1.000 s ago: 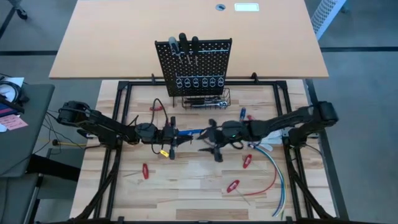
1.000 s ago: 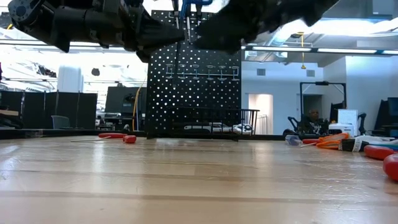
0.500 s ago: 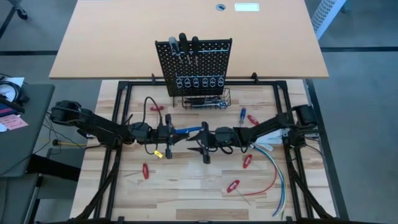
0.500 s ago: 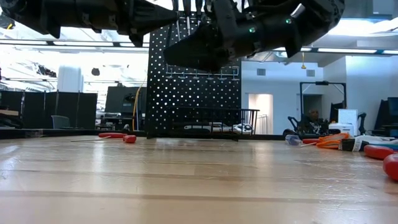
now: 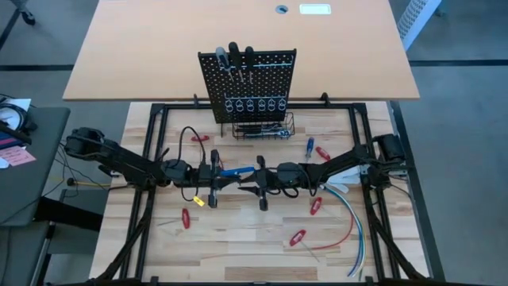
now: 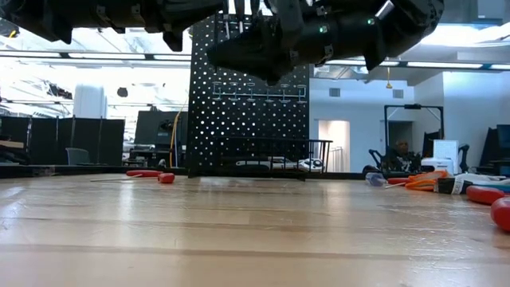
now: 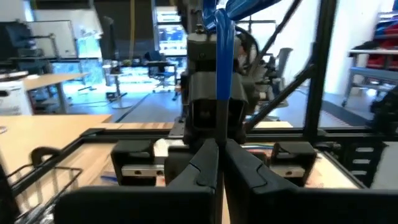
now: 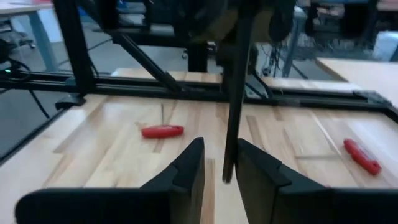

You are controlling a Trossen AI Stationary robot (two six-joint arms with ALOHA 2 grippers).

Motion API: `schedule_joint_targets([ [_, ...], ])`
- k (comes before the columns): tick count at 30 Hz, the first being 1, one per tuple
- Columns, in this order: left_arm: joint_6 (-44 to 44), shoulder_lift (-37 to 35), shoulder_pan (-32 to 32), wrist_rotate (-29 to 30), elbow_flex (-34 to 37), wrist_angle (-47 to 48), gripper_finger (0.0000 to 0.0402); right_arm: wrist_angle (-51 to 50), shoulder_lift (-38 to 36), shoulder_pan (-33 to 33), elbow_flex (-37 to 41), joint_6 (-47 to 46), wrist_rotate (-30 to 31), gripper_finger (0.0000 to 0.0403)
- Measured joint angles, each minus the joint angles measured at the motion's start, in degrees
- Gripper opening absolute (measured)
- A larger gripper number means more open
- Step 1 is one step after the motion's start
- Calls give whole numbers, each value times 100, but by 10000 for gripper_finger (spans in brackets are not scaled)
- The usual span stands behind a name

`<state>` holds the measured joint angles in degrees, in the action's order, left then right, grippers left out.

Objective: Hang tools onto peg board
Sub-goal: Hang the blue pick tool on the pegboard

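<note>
From above, the left gripper (image 5: 217,176) and right gripper (image 5: 258,179) met over mid-table, a blue tool (image 5: 236,171) spanning between them, in front of the peg board (image 5: 248,83); red tools (image 5: 298,237) lay scattered on the table (image 5: 238,238). Level with the table, both arms hung high before the board. Through the left wrist, its fingers (image 7: 205,165) were clamped together on the dark shaft below the blue handle (image 7: 223,56). Through the right wrist, a dark rod (image 8: 235,93) stood between fingers (image 8: 186,165) still apart.
</note>
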<state>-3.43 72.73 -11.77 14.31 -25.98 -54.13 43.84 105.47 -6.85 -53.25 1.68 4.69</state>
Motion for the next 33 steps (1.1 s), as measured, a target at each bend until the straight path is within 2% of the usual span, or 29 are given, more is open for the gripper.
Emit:
schedule_joint_targets([
  [5,2,0,-17,9,0,13,1,118,-1,-11,0,27,0,77],
  [11,15,0,-20,6,0,29,6,97,-3,-3,0,33,2,12],
  [16,162,-33,-17,89,-4,137,19,121,-23,63,8,-249,0,8],
  [23,578,-592,0,1152,-7,1738,97,36,-819,490,533,-821,-7,2],
  [28,767,-1012,-2,1228,-7,2656,133,-130,-1560,952,954,-1121,-40,1],
  [33,1168,-960,-58,1187,-7,3281,140,-1266,-2227,1621,691,-1302,-435,1],
])
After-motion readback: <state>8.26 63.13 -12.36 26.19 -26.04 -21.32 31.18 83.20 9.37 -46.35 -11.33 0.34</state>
